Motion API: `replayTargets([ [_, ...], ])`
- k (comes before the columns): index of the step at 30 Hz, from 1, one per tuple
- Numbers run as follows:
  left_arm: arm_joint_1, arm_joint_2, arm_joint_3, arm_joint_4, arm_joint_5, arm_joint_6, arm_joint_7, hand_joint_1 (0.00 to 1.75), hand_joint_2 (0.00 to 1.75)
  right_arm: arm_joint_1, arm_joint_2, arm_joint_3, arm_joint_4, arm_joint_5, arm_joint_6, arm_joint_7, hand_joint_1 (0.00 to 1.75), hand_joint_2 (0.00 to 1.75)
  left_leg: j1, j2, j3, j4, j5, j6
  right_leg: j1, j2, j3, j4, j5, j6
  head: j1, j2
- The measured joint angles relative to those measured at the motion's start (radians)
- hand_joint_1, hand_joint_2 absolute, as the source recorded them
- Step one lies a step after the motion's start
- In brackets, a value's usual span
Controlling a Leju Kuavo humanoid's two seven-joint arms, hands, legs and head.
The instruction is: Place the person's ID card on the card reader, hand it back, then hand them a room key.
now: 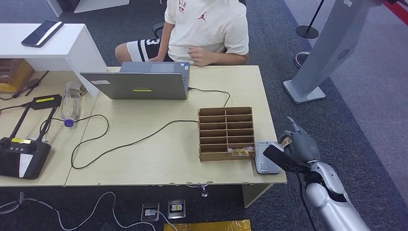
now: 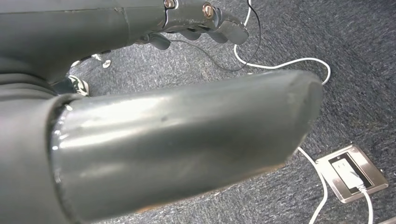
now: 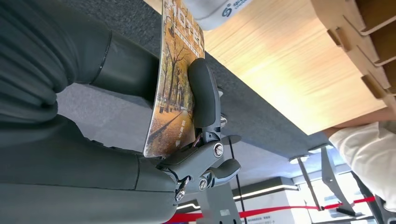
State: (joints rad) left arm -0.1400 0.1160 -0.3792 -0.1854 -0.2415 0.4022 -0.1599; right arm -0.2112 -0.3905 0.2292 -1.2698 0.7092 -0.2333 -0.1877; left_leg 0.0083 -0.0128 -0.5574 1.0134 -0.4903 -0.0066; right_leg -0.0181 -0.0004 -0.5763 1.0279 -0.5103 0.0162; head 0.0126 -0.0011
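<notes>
Left hand (image 2: 196, 21): hangs low over the carpet, my fingers curled in on nothing.
Card reader (image 1: 265, 158): white, on the desk's right corner beside the slotted box (image 1: 226, 133).
Right hand (image 1: 297, 144): pinches the hotel-printed card (image 3: 175, 79) just off the desk edge.
Advice: keep the pinch firm, offer the card edge-first to the person (image 1: 207, 29).

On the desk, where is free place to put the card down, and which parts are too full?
Bare wood lies between the laptop and the slotted box, crossed by a black cable. A narrower clear strip runs behind the box, up to the person. The near right corner is crowded: the card reader sits against the box, beside the right hand holding the card.
</notes>
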Motion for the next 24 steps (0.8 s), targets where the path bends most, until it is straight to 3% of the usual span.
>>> replayTargets([
  [9,0.000,0.001,0.000,0.000,-0.002,-0.002,0.000,0.00,0.00,0.009,0.005,0.014,-0.022,0.033,0.088,0.033,1.75,1.75,0.000,0.000,0.000,0.000,0.000,0.000,0.000,0.000,0.000,0.000,0.000,0.000,0.000,0.000],
  [24,0.000,0.002,0.000,0.000,0.000,-0.008,0.000,0.00,0.00,0.016,0.011,0.061,-0.004,0.043,0.125,0.045,1.75,1.75,0.000,0.000,0.000,0.000,0.000,0.000,0.000,0.000,0.000,0.000,0.000,0.000,0.000,0.000],
])
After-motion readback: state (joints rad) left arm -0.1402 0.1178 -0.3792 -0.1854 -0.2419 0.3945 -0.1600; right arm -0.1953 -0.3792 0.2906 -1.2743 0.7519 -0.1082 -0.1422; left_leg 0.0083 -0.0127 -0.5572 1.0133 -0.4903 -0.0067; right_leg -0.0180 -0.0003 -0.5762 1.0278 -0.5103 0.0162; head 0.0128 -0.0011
